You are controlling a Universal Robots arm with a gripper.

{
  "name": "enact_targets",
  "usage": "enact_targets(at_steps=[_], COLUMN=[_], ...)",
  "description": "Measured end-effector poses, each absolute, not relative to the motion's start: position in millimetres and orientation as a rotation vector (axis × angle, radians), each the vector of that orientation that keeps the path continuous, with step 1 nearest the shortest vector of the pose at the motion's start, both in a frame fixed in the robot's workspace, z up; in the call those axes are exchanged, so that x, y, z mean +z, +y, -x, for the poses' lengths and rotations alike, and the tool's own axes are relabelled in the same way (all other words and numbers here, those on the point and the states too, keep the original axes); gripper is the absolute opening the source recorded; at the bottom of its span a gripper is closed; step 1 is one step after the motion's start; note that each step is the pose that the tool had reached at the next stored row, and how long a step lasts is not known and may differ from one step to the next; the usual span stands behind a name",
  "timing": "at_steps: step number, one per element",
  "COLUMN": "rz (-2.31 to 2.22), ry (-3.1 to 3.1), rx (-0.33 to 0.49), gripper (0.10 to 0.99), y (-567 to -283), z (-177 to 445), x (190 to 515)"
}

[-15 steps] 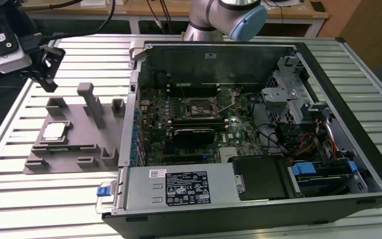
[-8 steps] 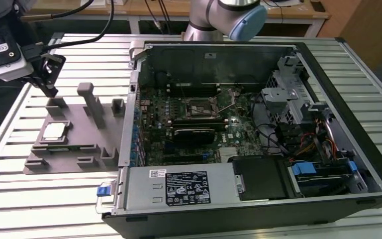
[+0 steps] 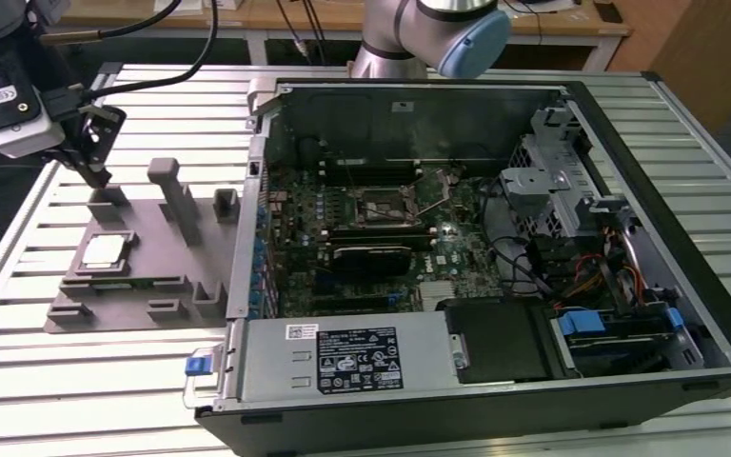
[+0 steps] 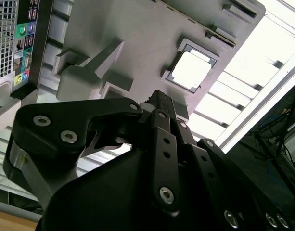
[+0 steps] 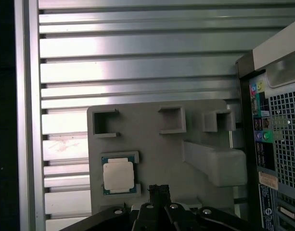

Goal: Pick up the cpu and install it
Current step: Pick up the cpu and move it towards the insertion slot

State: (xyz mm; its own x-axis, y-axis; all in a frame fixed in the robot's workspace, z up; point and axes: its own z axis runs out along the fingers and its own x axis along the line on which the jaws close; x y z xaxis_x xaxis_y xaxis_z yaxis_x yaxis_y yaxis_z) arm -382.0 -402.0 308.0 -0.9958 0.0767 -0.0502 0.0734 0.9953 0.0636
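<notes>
The cpu [image 3: 103, 250], a small square chip with a pale metal top, lies flat in a recess of the grey fixture tray [image 3: 149, 276], on the exterior view's left. It also shows in both wrist views, cpu [image 4: 191, 71] and cpu [image 5: 118, 175]. My gripper [image 3: 96, 176] hangs above the tray's far end, beyond the cpu and apart from it. Its black fingers [image 5: 159, 191] stand together with nothing between them. The tray [image 5: 157, 149] carries raised blocks and posts around the chip.
An open computer case [image 3: 467, 248] lies to the tray's right in the exterior view, with the motherboard's socket [image 3: 385, 208] exposed inside. A tall grey post [image 3: 168, 186] rises from the tray near the gripper. All of this rests on a slatted metal table [image 3: 35, 362].
</notes>
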Motion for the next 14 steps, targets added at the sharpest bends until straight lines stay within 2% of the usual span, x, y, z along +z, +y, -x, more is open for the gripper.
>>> enact_targets(at_steps=[14], rz=[-0.116], ry=[3.085], rx=[0.095], gripper=[0.106], y=[-402.0], z=[383.1], x=[302.7])
